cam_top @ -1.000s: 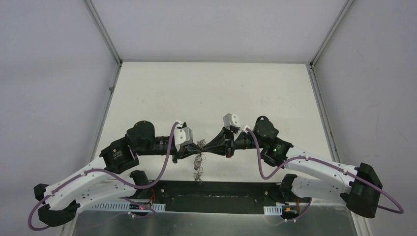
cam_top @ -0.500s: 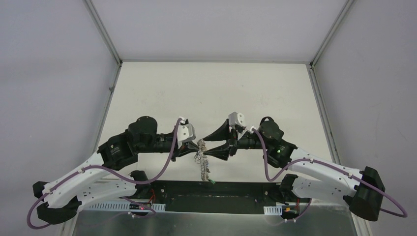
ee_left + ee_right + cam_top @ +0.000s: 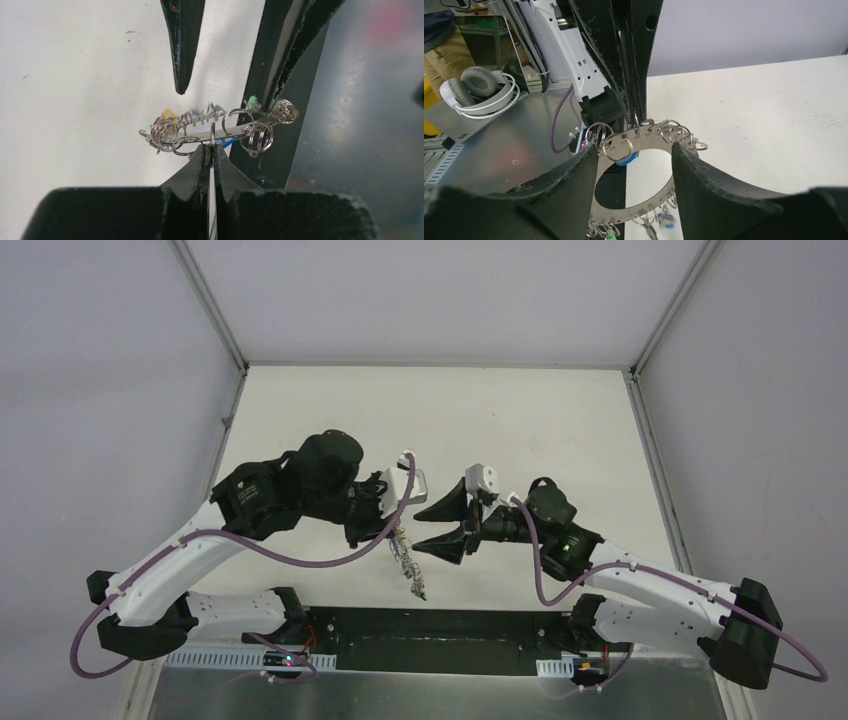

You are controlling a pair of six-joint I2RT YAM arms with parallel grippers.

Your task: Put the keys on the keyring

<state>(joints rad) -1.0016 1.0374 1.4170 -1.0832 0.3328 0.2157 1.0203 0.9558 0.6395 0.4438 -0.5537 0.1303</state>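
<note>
Top view: my left hand (image 3: 393,533) clenches the large silvery loop-edged metal keyring (image 3: 408,570), which dangles toward six o'clock over the white surface (image 3: 450,420). My right hand (image 3: 437,527) stands released. Left wrist: small colour-headed metal keys (image 3: 168,113) hang on it. Right wrist: some colour-headed keys show on it here too.

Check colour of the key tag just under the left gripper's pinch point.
Blue; the key tag shows best in the right wrist view, just below the keyring's band.
</note>
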